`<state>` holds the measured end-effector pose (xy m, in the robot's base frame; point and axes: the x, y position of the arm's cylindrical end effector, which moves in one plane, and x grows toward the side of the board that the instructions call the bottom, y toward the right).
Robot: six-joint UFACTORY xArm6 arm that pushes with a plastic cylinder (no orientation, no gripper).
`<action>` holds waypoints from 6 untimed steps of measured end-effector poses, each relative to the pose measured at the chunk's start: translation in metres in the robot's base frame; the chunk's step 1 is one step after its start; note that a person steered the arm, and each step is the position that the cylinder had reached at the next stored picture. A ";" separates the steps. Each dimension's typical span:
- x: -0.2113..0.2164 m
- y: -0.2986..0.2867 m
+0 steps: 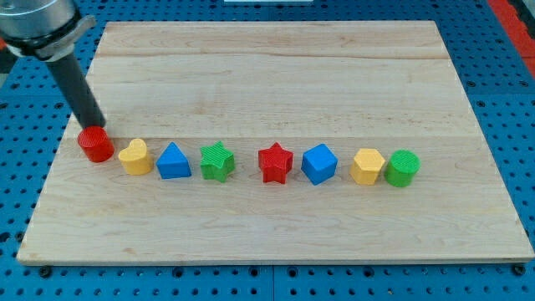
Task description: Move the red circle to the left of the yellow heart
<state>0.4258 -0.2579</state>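
The red circle point(96, 144) sits near the board's left edge, just left of the yellow heart point(135, 156), with a small gap between them. My tip point(97, 126) is at the red circle's upper edge, touching or nearly touching it. The dark rod slants up to the view's top left.
A row of blocks runs rightward from the heart: blue triangle point(173, 160), green star point(217, 160), red star point(274, 163), blue cube point(318, 163), yellow hexagon point(367, 165), green cylinder point(402, 168). The wooden board point(267, 75) lies on a blue perforated table.
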 end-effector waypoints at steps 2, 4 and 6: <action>0.011 0.001; 0.016 0.014; 0.024 0.009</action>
<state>0.4502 -0.2488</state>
